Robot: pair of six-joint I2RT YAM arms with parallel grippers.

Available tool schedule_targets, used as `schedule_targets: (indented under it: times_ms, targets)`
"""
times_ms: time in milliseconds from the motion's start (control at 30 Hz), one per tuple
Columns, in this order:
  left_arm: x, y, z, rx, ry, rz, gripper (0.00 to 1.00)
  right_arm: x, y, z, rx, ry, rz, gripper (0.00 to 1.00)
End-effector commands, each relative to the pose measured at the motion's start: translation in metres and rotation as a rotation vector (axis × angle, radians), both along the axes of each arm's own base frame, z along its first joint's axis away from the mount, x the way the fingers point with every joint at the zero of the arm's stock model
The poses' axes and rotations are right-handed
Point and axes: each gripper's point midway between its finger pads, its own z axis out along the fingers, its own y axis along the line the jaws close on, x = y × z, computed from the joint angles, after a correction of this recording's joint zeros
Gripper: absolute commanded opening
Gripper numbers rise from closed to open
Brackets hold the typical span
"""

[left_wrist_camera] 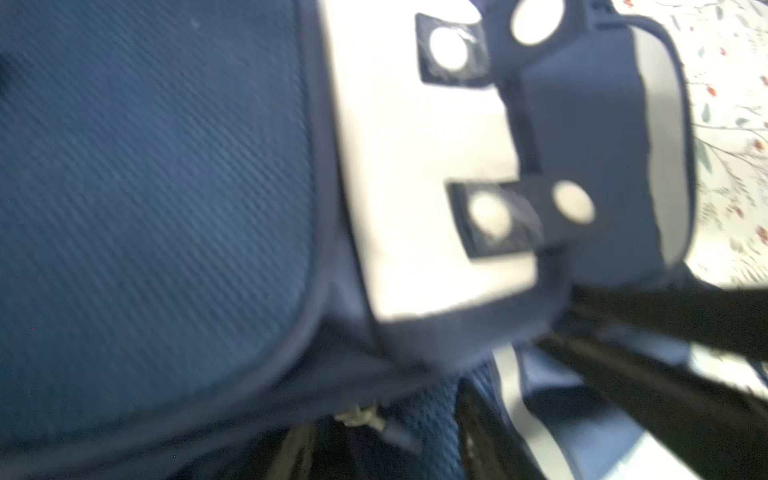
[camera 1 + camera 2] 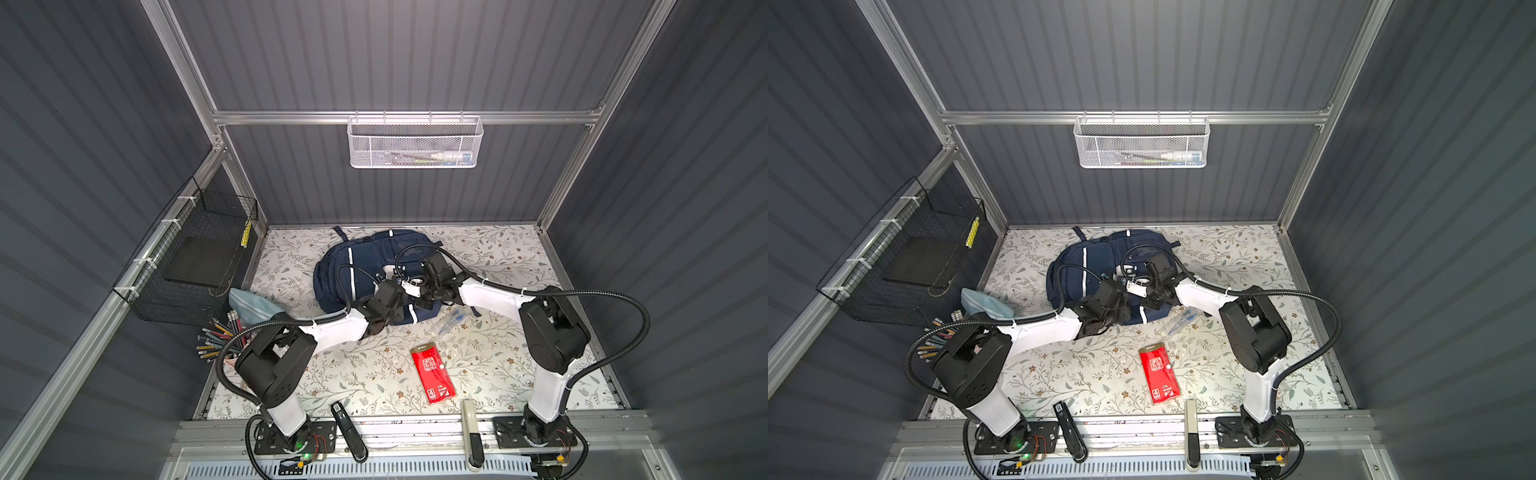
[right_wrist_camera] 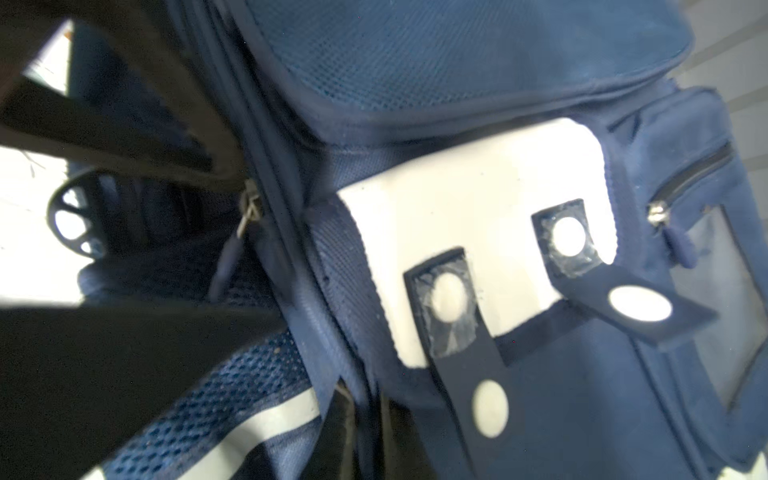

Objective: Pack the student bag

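A floral table cover (image 2: pixel 374 374) lay over the table; at twelve o'clock a white mesh basket (image 2: pixel 374 141) hung on the back rail, its contents too small to name; at ten o'clock a black wire basket (image 2: pixel 166 307) was tied to the side rail, with a dark slab (image 2: pixel 199 259) inside; a light-blue pouch (image 2: pixel 249 305) sat at nine, just beside fanned pencils (image 2: pixel 216 336) at eight; a clear pen packet (image 2: pixel 451 322) lay near centre toward three; a red packet (image 2: pixel 432 374) lay at five; a black stapler-like tool (image 2: pixel 348 432) at seven and a pale tool (image 2: pixel 471 432) at five rested on the front edge.

Navy student bag (image 2: pixel 332 282) lies flat, white-striped front up, at the back of the tabletop (image 2: pixel 374 374).
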Motion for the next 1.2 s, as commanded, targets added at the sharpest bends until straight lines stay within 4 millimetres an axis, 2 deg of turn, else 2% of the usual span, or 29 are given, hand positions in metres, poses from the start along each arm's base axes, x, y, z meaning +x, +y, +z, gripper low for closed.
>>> schedule_targets:
  times_ms: [0,67,133,267,367,500,667,733,800,867,967,1033,1100,1167]
  targets:
    - [0.011,0.000,-0.009,0.084,-0.001,0.008,0.37,-0.035,0.005,-0.004,0.044,0.150,0.022,0.00]
    - [0.010,0.005,-0.008,0.110,0.003,0.018,0.22,-0.037,0.002,-0.008,0.033,0.155,0.013,0.00]
    - [0.007,0.009,-0.001,0.111,-0.003,0.018,0.12,-0.035,-0.005,-0.011,0.013,0.148,-0.005,0.00]
    - [0.002,0.024,0.015,0.133,-0.010,0.029,0.08,-0.027,-0.016,-0.012,0.008,0.132,-0.050,0.00]
    - [0.000,0.044,0.013,0.130,0.012,0.049,0.01,-0.021,-0.022,-0.009,0.006,0.116,-0.079,0.00]
    - [0.003,0.091,0.005,0.138,0.062,0.117,0.00,-0.020,-0.028,-0.007,0.004,0.096,-0.088,0.00]
    - [0.012,0.148,0.021,0.207,0.042,0.203,0.00,-0.012,-0.039,-0.006,-0.001,0.082,-0.123,0.00]
    - [0.017,0.175,0.026,0.191,0.050,0.252,0.00,-0.004,-0.048,-0.004,0.005,0.075,-0.159,0.00]
    - [0.017,0.188,0.034,0.160,0.048,0.265,0.00,0.006,-0.065,0.000,0.008,0.064,-0.213,0.00]
    - [0.014,0.176,0.048,0.112,0.036,0.213,0.00,0.018,-0.081,0.004,-0.002,0.046,-0.273,0.01]
    - [-0.001,0.124,0.066,-0.021,0.020,0.091,0.00,0.023,-0.080,0.020,0.055,0.004,-0.304,0.32]
    - [-0.014,0.088,0.074,-0.043,0.017,0.015,0.00,0.017,-0.067,0.040,0.122,-0.046,-0.308,0.49]
    - [-0.021,0.068,0.078,-0.106,0.029,-0.022,0.00,-0.005,-0.046,0.061,0.199,-0.091,-0.261,0.60]
    - [-0.025,0.059,0.082,-0.159,0.030,-0.038,0.00,-0.029,-0.021,0.076,0.256,-0.123,-0.187,0.65]
